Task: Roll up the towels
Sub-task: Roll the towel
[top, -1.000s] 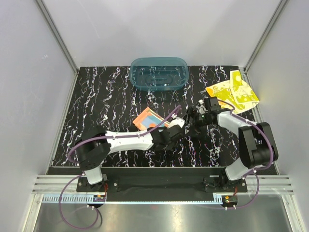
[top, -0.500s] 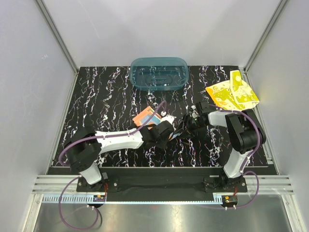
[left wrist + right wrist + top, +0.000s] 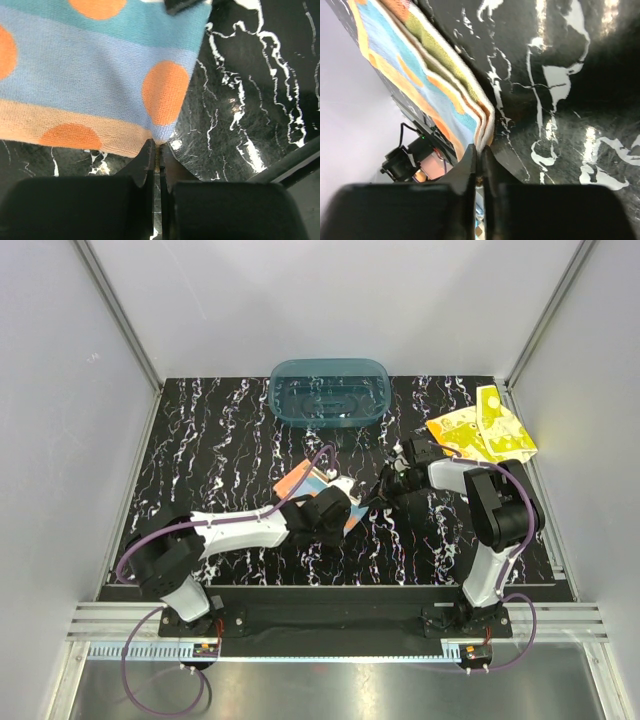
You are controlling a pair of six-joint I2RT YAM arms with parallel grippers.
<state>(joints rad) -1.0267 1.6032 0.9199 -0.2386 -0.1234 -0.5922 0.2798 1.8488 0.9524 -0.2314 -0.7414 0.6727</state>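
Terry cloth, folded flat: the dotted towel (image 3: 300,482) lies mid-table, light blue and pale orange bands with big orange dots.

- Left wrist view: the weave is fine loops. The towel's near corner comes to a point right at the tips of the left gripper (image 3: 158,147). Its fingers are drawn to a hairline, with the corner tip caught between them.
- Right wrist view: the towel's edge shows several stacked layers, soft and rounded at the fold. The right gripper (image 3: 479,150) is likewise closed to a thin slit, pinching where the layered edge ends.
- Overhead view: both arms reach inward and meet at the towel's right side, wrists close together. The left arm lies low across the middle of the table (image 3: 220,460).
- Table: glossy black slab with white veining, hard and reflective.
- Open room: broad bare marble left of the towel, and a narrower strip between the towel and the near edge.
- Teal tub (image 3: 375,410): translucent plastic with rounded corners. It sits at the far edge, well apart from the towel.
- Yellow towel (image 3: 480,433): bright yellow with pale green-white shapes. It lies flat, partly folded over, in the far right corner, reaching the table's edge and apart from both grippers.
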